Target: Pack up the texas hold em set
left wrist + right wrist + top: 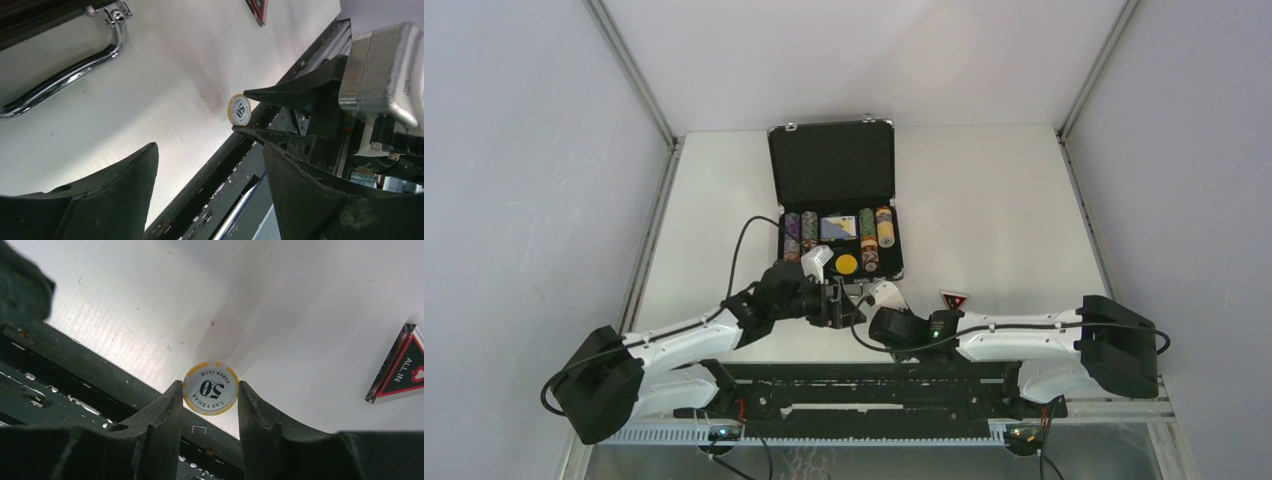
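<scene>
The black briefcase [832,165] stands open at the table's middle, with chip stacks [800,232], a card deck [837,228] and a yellow button [846,264] in its tray. My right gripper [210,392] is shut on a white-and-yellow "50" poker chip [210,388], held by its edges above the table's near edge. The chip also shows in the left wrist view [240,110]. My left gripper [210,170] is open and empty, just left of the right one [862,295]. The red-black triangle token [953,299] lies on the table to the right.
The briefcase's metal handle [75,70] lies close to my left gripper, at the case's near side. The black rail [864,385] of the arm bases runs along the table's near edge under both grippers. White walls enclose the table on the left, back and right.
</scene>
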